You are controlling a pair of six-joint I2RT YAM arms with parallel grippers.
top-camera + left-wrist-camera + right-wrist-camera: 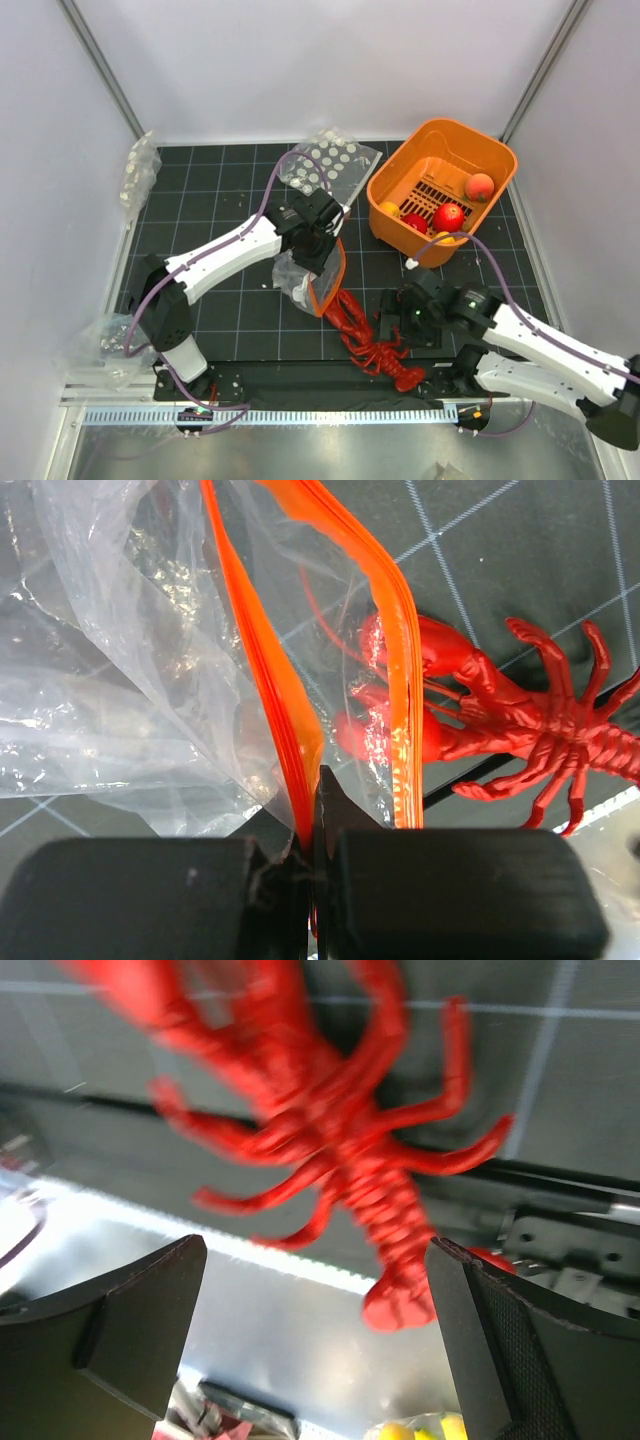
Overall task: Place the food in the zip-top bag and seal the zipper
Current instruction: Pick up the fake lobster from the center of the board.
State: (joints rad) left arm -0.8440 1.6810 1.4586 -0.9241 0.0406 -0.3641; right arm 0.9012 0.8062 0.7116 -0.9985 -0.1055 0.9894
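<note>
The zip-top bag (298, 278) is held up off the mat by my left gripper (318, 245), which is shut on one side of its orange-red zipper (268, 670). The zipper's other side (402, 630) bows away, so the mouth gapes. The food here is a red lobster-like toy (372, 342) lying on the mat. Its claws (400, 730) show through the plastic at the bag's mouth, while its body and tail lie outside. My right gripper (315, 1250) is open above the toy's tail end (398, 1295), gripping nothing.
An orange slotted basket (392, 176) at the back right holds round red and orange fruit (450, 217). A clear bag with white discs (330, 168) lies behind the left arm. More clear bags sit at the left wall (140, 170) and near-left corner (100, 345).
</note>
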